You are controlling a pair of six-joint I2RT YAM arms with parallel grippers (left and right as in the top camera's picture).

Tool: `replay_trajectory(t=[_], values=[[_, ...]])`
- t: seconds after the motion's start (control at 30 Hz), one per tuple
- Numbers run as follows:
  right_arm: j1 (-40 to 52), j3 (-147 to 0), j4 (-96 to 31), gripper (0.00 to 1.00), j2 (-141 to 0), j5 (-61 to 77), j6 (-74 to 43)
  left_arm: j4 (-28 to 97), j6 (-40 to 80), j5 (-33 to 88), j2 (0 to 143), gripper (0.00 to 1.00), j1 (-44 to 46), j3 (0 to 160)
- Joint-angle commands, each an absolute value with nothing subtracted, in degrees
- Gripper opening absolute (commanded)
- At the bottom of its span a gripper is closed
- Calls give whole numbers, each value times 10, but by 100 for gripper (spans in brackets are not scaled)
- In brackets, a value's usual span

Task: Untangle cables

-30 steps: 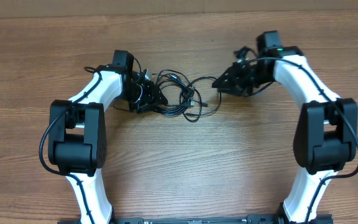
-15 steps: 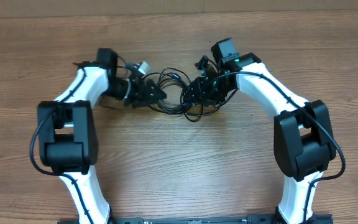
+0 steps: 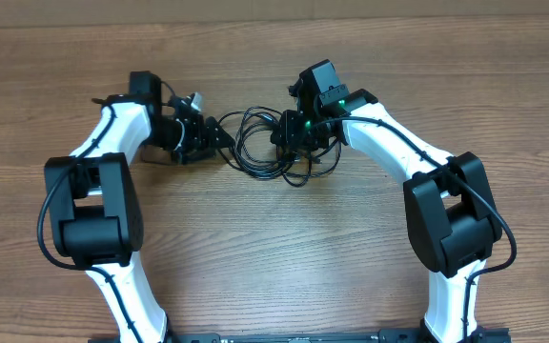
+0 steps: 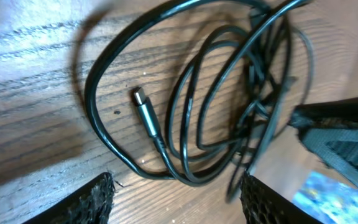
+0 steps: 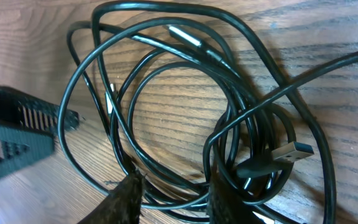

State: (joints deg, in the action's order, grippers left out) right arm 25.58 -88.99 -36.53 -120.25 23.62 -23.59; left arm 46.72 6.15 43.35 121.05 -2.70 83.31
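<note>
While the left tool (image 4: pixel 178 182) and right tool (image 5: pixel 174 186) gape, the cables (image 3: pixel 260 145) lie tangled between them.

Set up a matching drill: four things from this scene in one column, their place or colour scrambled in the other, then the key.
1. left pincer
2. right pincer
3. cables
4. table

A. brown wood
B. black, tangled in a heap
C. over the heap's right part
D. at the heap's left edge

Pairs: 1-D, 2-C, 3-B, 4-A
</note>
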Motion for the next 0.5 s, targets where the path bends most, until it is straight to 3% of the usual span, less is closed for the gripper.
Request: replay_trajectory(t=[0.0, 0.47], values=[[255, -895, -363, 33, -1206, 224, -255, 463, 95, 379, 1217, 67, -11, 845], [238, -883, -495, 41, -1206, 125, -268, 458, 95, 379, 1217, 69, -1, 845]])
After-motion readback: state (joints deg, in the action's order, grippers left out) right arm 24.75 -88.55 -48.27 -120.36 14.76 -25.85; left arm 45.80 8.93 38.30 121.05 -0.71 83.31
